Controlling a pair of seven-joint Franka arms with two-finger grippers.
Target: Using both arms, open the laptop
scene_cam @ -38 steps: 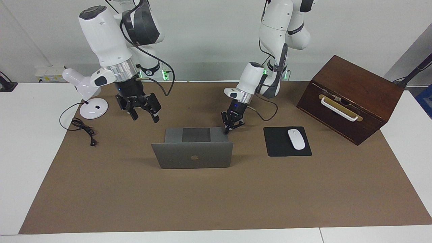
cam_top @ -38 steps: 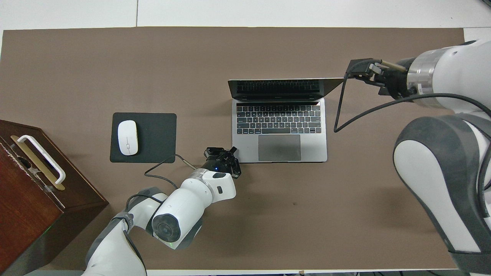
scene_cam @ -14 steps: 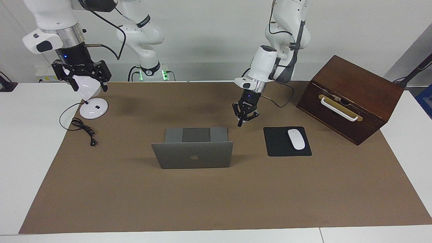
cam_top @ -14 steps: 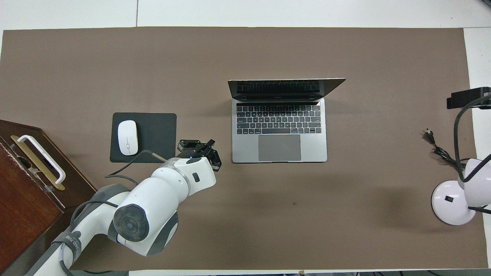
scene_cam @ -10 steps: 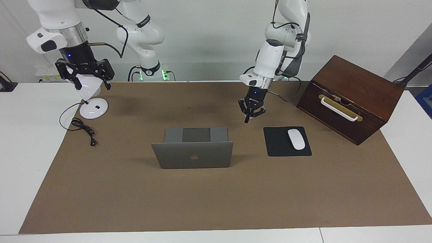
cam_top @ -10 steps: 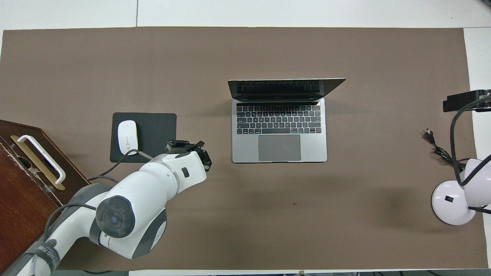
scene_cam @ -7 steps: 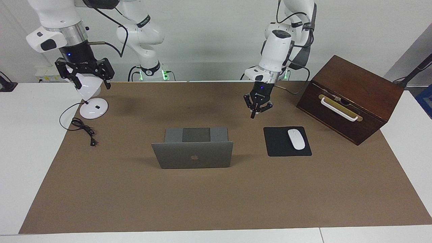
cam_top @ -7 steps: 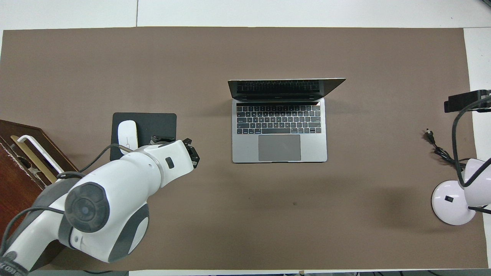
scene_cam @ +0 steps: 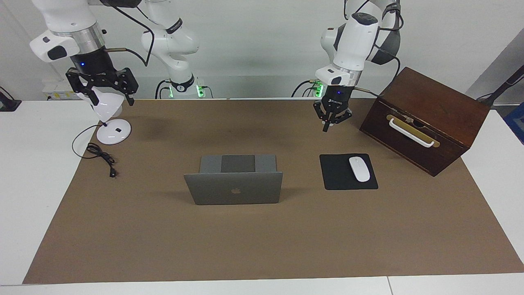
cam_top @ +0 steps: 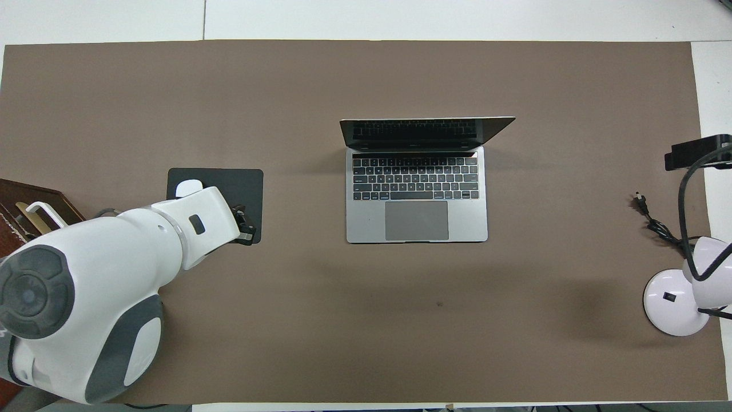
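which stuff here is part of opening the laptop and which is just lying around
Job: laptop, lid up; left pincer, shut, raised over the mat; right pincer, open, over the lamp.
Lying about: desk lamp, mouse pad, mouse, wooden box.

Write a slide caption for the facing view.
Laptop stands open on the brown mat; left gripper shut and right gripper open, both raised clear.

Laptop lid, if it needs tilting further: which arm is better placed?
Probably left: the left arm hangs over the brown mat near the open silver-grey laptop, jaws shut; the right arm is up over the white desk lamp.
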